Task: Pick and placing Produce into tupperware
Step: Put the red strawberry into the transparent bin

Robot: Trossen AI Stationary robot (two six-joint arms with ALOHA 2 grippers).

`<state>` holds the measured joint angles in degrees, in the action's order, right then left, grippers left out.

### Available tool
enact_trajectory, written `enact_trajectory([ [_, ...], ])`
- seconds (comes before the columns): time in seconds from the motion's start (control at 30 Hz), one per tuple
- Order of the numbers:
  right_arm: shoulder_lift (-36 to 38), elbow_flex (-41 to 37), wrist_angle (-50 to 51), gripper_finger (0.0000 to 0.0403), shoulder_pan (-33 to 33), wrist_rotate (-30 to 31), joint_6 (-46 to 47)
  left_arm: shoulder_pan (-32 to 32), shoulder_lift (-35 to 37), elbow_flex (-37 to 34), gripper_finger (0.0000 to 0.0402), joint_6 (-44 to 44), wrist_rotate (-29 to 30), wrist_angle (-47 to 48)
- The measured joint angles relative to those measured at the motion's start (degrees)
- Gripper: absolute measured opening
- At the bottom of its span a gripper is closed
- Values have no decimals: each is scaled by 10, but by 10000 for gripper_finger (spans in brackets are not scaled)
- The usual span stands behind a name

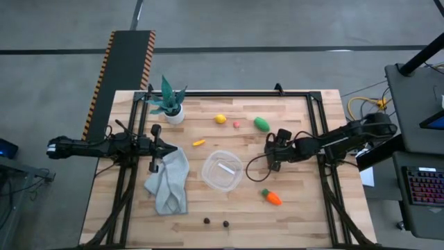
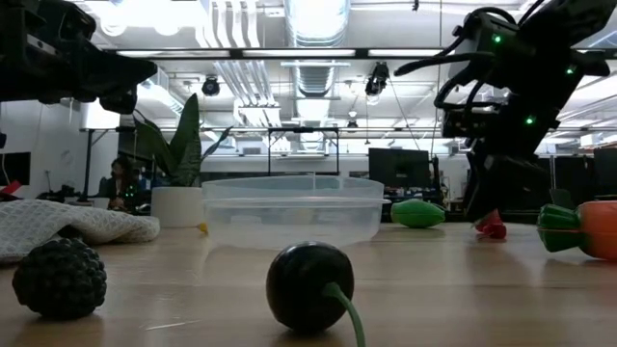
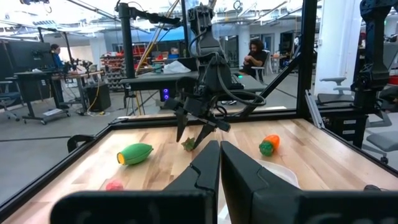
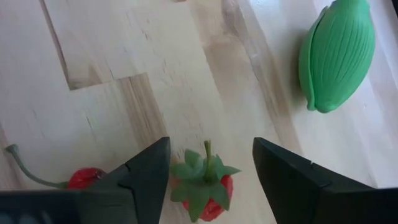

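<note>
Scattered produce (image 1: 261, 123) around empty tupperware (image 1: 222, 171)

Wood table (image 1: 305, 208): tupperware (image 1: 222, 171), cloth (image 1: 170, 184), carrot (image 1: 272, 197), lemon (image 1: 220, 119), plant (image 1: 170, 103).

A: What does the right gripper (image 4: 210, 163) hide?
B: The lower strawberry (image 4: 204, 186).
A: And the carrot (image 2: 582, 228)?
B: The low view's edge cuts it off.

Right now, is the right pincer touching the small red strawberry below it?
Apart. In the right wrist view the right pincer is open, and bare wood shows between each finger and the strawberry lying between them.
</note>
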<state>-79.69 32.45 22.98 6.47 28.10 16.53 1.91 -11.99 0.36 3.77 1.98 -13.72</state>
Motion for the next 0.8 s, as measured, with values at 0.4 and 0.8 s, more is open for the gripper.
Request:
enact_trajectory([
  [0.4,-14,0,1,199,-2,0,-5,0,1,0,0,0,0,1],
  [0.8,-14,0,2,93,-1,0,-5,0,1,0,0,1,0,1],
])
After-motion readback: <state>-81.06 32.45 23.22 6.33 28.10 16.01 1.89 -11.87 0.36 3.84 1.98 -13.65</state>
